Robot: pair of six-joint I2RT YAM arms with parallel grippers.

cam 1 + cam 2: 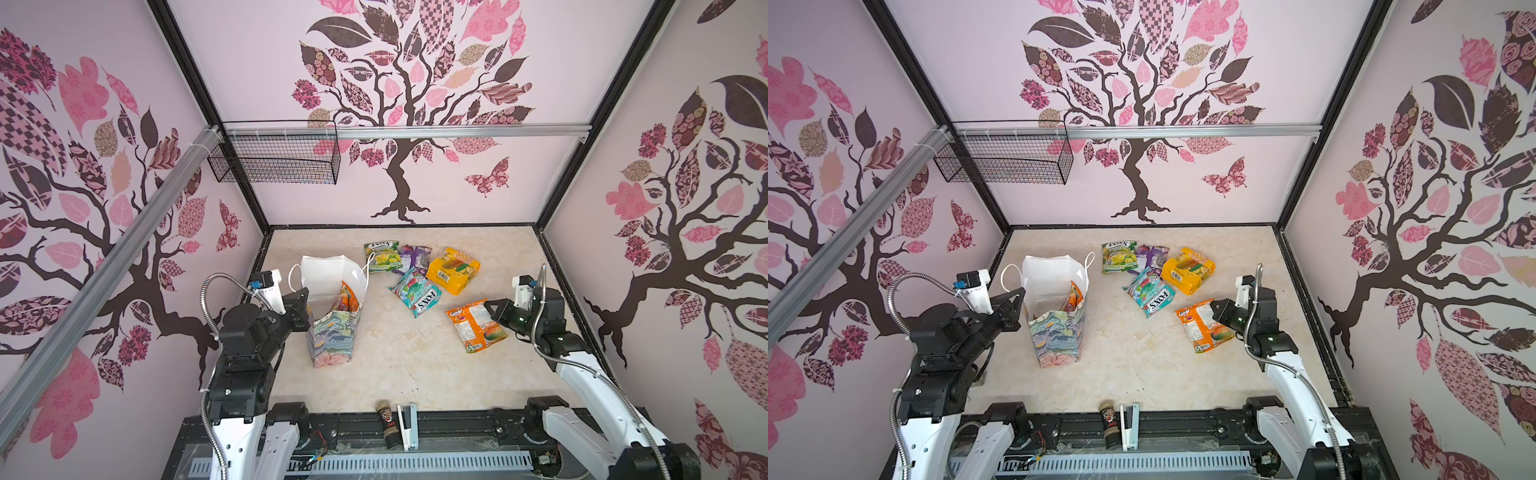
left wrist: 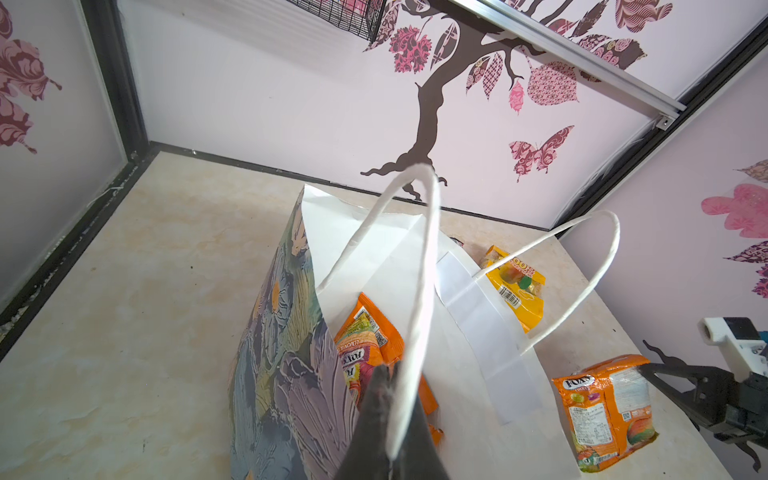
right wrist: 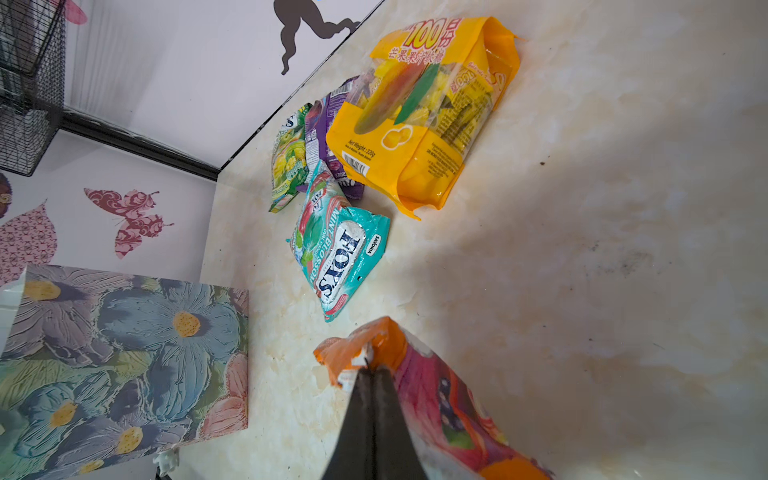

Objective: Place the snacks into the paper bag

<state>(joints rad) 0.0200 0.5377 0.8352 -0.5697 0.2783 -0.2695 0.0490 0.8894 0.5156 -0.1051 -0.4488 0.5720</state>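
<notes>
A: In both top views, where is the paper bag [image 1: 332, 324]?

B: Upright at 9 o'clock on the counter [image 1: 395, 374], mouth open, with orange wrappers [image 1: 348, 301] showing inside. Four loose packets [image 1: 415, 270] cluster from 12 to 1 o'clock. The orange packet [image 1: 478, 328] lies at 3 o'clock with the right end effector [image 1: 491, 306] at its edge.

A: And the left wrist view?

B: The left end effector [image 2: 388, 374] is fully closed, seemingly pinching the bag's near cord handle [image 2: 426, 249]. That is cord only, so I'd judge the bag can swing or lean if bumped.

A: The right wrist view?

B: The jaws are fully closed on the orange packet's crumpled top seam. The teal packet [image 3: 340, 249] lies near it, toward the cluster.

A: So what could go wrong?

B: It's glossy film held by a thin grip, so it could slip out on the lift. Dangling, it might drag the teal packet, or catch the bag's rim and fold the wall in, even tip the bag.
</notes>
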